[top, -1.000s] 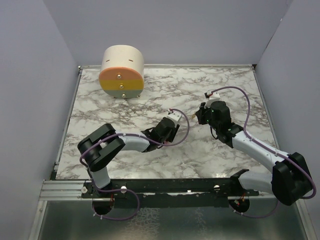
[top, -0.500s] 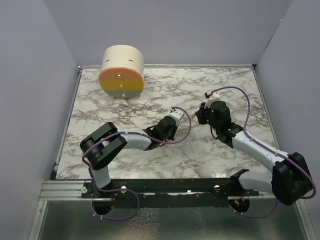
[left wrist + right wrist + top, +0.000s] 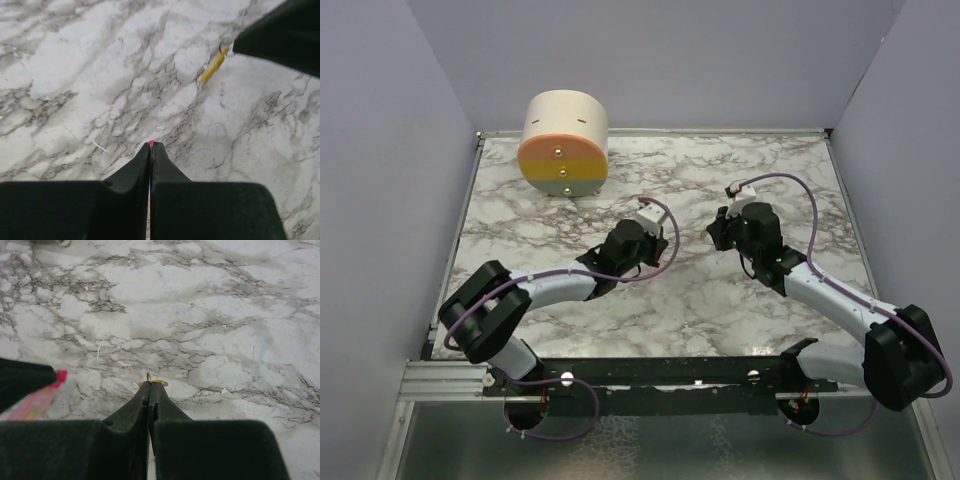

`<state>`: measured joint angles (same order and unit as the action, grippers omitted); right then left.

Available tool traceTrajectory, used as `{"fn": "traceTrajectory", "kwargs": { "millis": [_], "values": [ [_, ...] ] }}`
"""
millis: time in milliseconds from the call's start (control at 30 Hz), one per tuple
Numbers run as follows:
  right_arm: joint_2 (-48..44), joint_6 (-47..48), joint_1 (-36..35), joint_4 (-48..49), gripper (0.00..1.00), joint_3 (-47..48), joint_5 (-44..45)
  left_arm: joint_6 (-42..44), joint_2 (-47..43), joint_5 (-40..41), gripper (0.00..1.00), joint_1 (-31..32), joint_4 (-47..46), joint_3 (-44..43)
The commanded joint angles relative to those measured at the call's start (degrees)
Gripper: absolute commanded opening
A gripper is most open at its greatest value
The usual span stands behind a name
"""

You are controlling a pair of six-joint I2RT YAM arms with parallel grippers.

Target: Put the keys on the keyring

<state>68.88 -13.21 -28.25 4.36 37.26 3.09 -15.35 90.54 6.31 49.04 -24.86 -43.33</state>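
My left gripper (image 3: 151, 146) is shut on the keyring, whose pink tip (image 3: 151, 143) just shows between the fingertips. In the right wrist view the pink strap (image 3: 36, 401) hangs out of the left gripper at the left edge. My right gripper (image 3: 149, 387) is shut on the yellow key (image 3: 156, 383), with a thin metal loop sticking up at the tips. The key also shows in the left wrist view (image 3: 213, 64) under the right gripper's black finger. In the top view the two grippers face each other, left (image 3: 663, 240) and right (image 3: 713, 234), a short gap apart above the marble table (image 3: 740, 310).
A large cream-and-orange cylinder (image 3: 564, 145) stands at the back left of the table. Purple walls close in the left, back and right sides. A metal rail (image 3: 640, 372) runs along the near edge by the arm bases.
My left arm has stretched out and moved its gripper up and away from the near edge, with the pink strap in it. The right gripper has hardly moved.
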Motion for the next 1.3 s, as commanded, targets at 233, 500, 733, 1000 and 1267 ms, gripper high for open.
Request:
{"fn": "traceTrajectory", "kwargs": {
  "millis": [233, 500, 733, 1000, 1267],
  "values": [
    [-3.18, 3.91, -0.23, 7.85, 0.01, -3.28, -16.21, -6.16, -10.20, -22.33, 0.00, -10.80, -17.59, 8.53],
    [-2.22, 4.03, -0.31, 8.02, 0.01, -2.89, -18.16, -7.84, -9.83, -23.33, 0.00, -11.41, -19.68, 8.45],
    [0.90, 2.04, -0.28, 4.39, 0.01, -0.87, -11.67, -9.79, -9.80, -16.61, 0.00, -11.44, -14.99, 7.31],
    [5.31, -0.81, -0.29, 0.30, 0.01, 1.77, -4.71, -13.36, -8.99, -11.53, 0.00, -11.41, -11.77, 7.08],
    [5.68, -1.83, -0.31, 0.29, 0.26, 2.16, -2.01, -16.41, -8.30, -7.04, 0.00, -11.42, -11.15, 7.28]
  ]
}}
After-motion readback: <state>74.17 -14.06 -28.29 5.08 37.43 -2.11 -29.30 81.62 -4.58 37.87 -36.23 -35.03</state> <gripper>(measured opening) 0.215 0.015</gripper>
